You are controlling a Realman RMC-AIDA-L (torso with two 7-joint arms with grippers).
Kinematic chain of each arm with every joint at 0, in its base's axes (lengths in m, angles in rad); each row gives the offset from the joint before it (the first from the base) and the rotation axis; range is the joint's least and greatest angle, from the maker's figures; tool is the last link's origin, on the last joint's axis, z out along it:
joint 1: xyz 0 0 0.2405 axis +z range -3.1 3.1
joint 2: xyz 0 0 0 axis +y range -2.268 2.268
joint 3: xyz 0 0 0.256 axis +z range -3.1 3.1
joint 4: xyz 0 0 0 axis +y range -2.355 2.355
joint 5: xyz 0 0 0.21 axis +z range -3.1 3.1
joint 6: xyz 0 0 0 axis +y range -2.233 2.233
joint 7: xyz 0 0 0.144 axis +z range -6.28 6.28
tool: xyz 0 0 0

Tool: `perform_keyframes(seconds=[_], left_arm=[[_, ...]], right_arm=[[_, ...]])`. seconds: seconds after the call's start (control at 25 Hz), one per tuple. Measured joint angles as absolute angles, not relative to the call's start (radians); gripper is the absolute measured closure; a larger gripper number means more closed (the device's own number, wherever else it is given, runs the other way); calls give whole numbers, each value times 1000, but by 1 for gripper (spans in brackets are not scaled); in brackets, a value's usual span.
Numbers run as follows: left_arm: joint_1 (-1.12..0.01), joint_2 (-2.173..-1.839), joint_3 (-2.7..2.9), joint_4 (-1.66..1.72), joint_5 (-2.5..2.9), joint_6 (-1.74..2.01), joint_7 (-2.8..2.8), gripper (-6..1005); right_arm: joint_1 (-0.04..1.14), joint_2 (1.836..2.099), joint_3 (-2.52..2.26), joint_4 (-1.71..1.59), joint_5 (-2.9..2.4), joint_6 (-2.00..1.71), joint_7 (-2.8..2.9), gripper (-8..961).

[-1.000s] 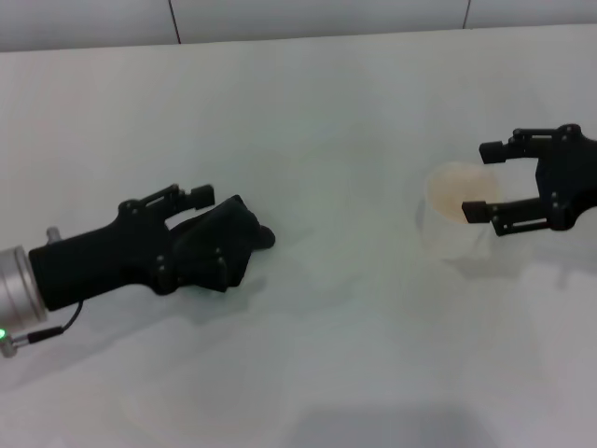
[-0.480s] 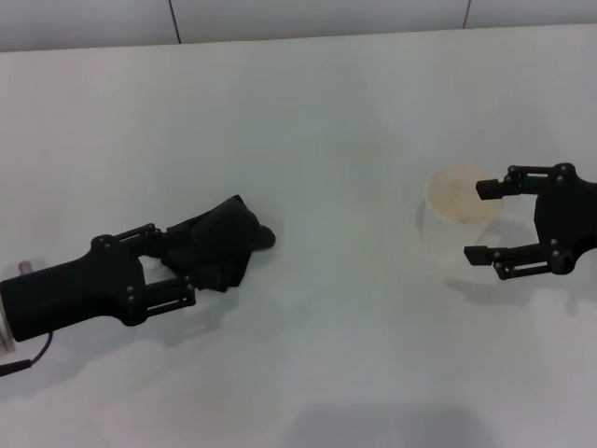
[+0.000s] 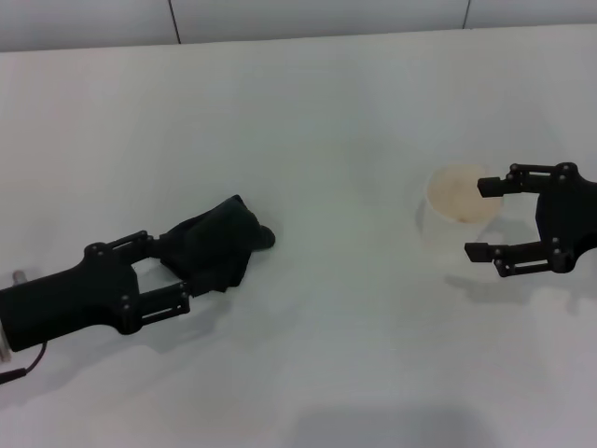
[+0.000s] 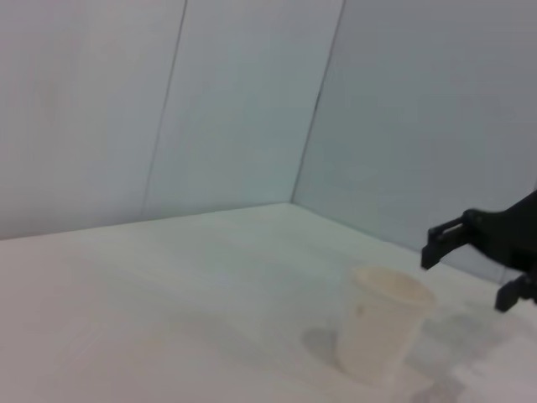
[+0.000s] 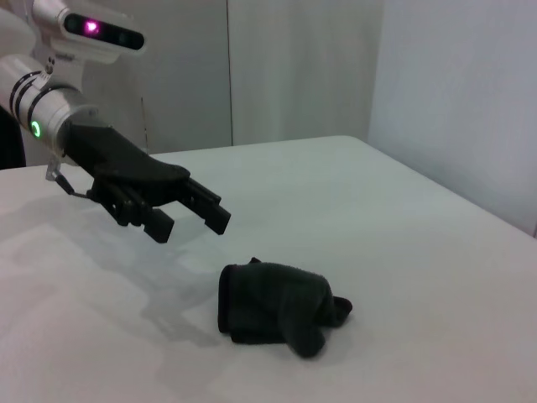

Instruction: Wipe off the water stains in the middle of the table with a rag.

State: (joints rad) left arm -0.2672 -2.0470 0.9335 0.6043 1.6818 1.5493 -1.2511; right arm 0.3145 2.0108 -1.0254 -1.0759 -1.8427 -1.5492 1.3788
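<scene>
The dark rag [image 3: 219, 245] lies crumpled on the white table [image 3: 326, 112], left of centre. My left gripper [image 3: 163, 271] is open and empty, just behind the rag's near-left edge. In the right wrist view the left gripper [image 5: 189, 220] hovers above the table, apart from the rag [image 5: 277, 311]. My right gripper [image 3: 478, 217] is open, its fingertips straddling the right side of a translucent white cup [image 3: 455, 213] with an orange tint inside. No orange blot shows on the tabletop.
The cup [image 4: 382, 332] stands upright in the left wrist view, with the right gripper [image 4: 470, 273] beside it. A tiled wall runs behind the table's far edge [image 3: 280, 35]. White tabletop lies between the rag and the cup.
My left gripper has drawn back to the left. My right gripper has come down a little. The rag stays put.
</scene>
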Motion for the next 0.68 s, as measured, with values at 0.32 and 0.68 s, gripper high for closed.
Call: perform_keyframes(seconds=[0.32,0.68], left_arm=[[-244,-2067,882,603,1682,1511,-1156,232],[-250,-2069,881,603,1683,1520,-1156,232]], right_arm=[[312,2010,-1025,-1063,-1817,-1550,1367,124],[313,2009,-1025,-1061,-1805,-1561,1367,124]])
